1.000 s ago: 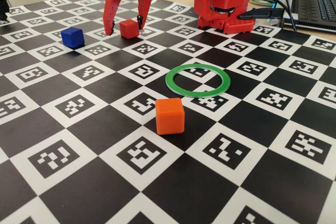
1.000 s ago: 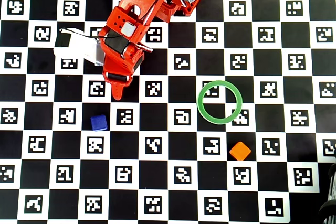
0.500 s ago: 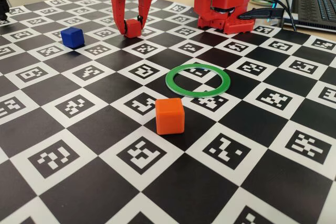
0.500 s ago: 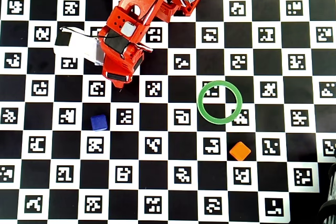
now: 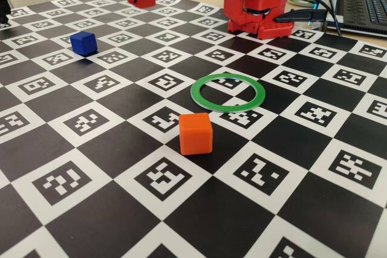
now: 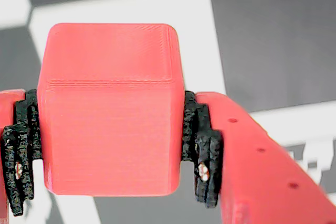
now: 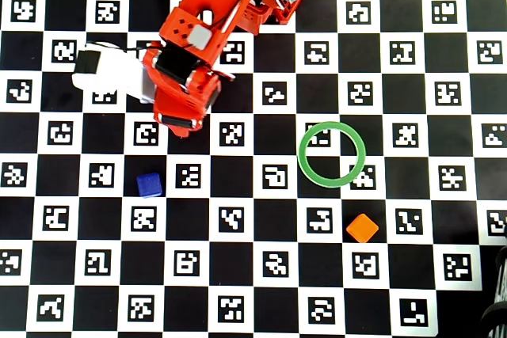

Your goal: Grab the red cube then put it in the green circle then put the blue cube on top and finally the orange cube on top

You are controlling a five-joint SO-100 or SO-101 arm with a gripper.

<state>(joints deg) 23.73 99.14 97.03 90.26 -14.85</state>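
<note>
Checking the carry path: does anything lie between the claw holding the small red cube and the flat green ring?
Nothing: in the overhead view only bare checkered marker board separates the claw from the green ring. The red cube is clamped.

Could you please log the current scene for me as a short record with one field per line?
end effector: shut on the small matte red plastic cube, lifted off the board
green flat ring: empty, lying on the checkered marker board
small matte blue plastic cube: on the board, untouched
bright orange plastic cube: on the board beside the ring, apart from it
stack: not yet started
</note>
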